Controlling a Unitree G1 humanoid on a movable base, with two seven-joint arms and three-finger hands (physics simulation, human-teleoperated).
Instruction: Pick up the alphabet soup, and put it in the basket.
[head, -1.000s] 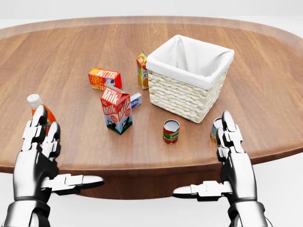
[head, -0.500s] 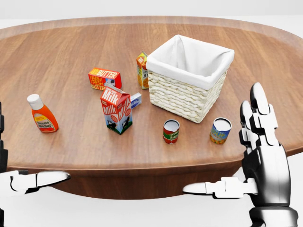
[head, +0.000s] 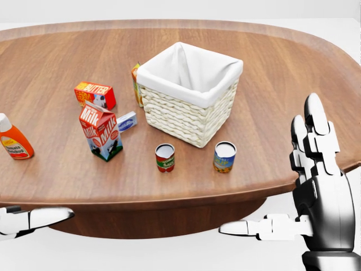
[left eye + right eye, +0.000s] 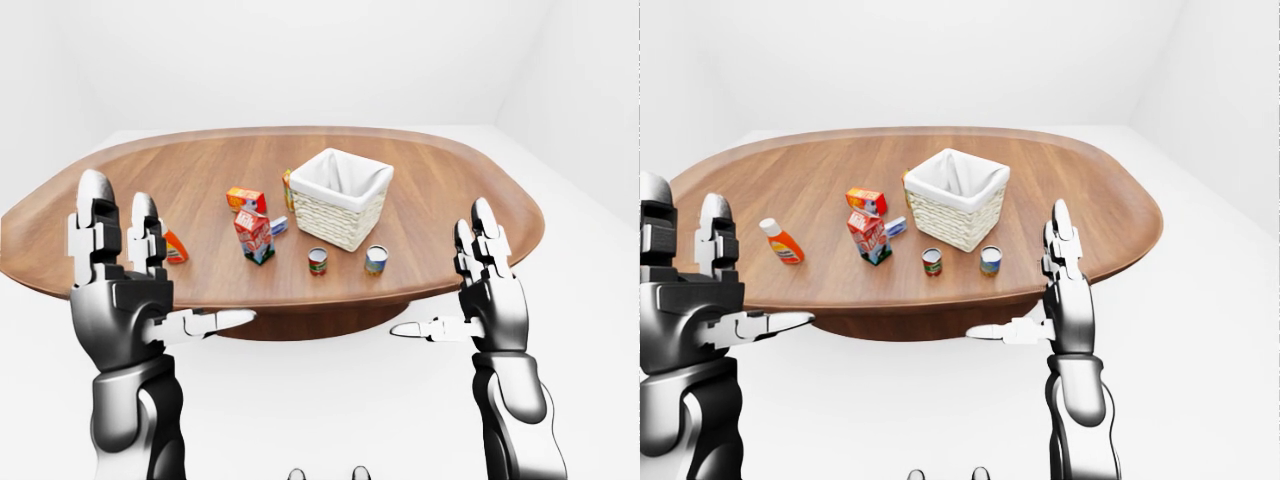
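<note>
nothing is done yet — our left hand [image 4: 125, 290] and right hand [image 3: 316, 186] hang spread and empty, while the alphabet soup [image 3: 224, 156] stands on the table [image 3: 282, 73] just near of the basket [image 3: 189, 99], ungrasped.

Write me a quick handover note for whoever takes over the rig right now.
Left hand: open, empty, raised short of the table.
Right hand: open, empty, also short of the table edge.
Two cans stand upright below the basket in the head view: red can and blue-yellow can. I cannot read which is the soup.
Done: nothing picked up.
Left: identify the soup, grasp it, drop it in the basket.
</note>
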